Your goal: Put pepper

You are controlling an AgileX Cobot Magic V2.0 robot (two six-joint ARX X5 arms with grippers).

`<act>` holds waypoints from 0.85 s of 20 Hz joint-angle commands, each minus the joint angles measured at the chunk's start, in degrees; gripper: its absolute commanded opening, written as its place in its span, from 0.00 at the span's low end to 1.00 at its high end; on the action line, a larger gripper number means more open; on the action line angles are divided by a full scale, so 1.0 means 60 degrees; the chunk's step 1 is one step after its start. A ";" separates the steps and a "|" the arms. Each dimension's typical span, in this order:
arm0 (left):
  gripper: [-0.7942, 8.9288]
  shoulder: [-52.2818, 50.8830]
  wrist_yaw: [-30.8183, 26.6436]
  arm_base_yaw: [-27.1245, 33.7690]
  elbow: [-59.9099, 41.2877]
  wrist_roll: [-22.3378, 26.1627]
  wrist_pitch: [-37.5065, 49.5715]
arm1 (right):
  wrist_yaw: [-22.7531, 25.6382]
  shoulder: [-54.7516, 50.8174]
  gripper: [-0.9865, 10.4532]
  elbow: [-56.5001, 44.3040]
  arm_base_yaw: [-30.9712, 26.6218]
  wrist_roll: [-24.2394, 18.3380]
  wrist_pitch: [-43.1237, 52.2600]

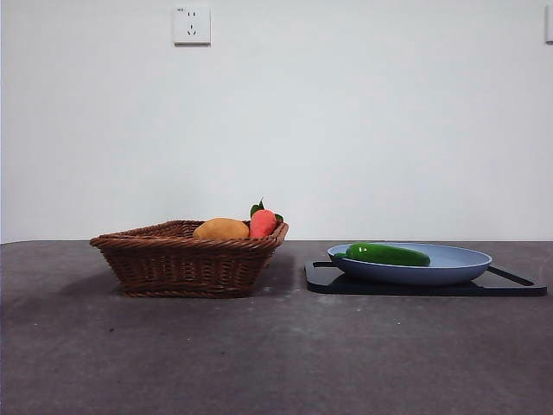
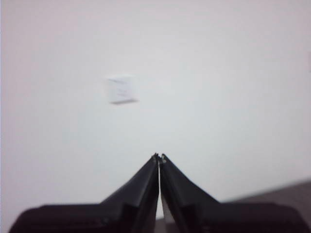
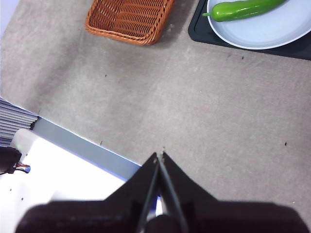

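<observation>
The pepper (image 1: 388, 254), long, glossy and dark green, lies on the blue plate (image 1: 458, 268) right of the basket; the right wrist view shows the pepper (image 3: 243, 9) on the plate (image 3: 272, 29) too. My right gripper (image 3: 160, 154) is shut and empty, high above the bare table near its edge, well away from the plate. My left gripper (image 2: 159, 156) is shut, empty, and faces the white wall. Neither gripper appears in the front view.
A brown wicker basket (image 1: 186, 259) stands left of the plate, holding a yellow-orange fruit (image 1: 220, 229) and a red-orange carrot-like item (image 1: 262, 222). The plate rests on a black tray (image 1: 518, 285). A wall socket (image 1: 192, 25) is above.
</observation>
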 commanded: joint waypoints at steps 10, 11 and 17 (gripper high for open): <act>0.09 -0.3486 0.0000 0.2317 -0.7315 -0.1330 0.2812 | 0.0004 0.0047 0.10 0.0164 0.0022 0.0058 0.0080; 0.09 -0.3661 0.0007 0.2331 -0.7748 -0.1508 0.2812 | 0.0004 0.0051 0.10 0.0164 0.0022 0.0058 0.0084; 0.09 -0.4459 0.0000 0.2328 -0.9311 -0.1756 0.2805 | 0.0004 0.0051 0.10 0.0164 0.0022 0.0058 0.0084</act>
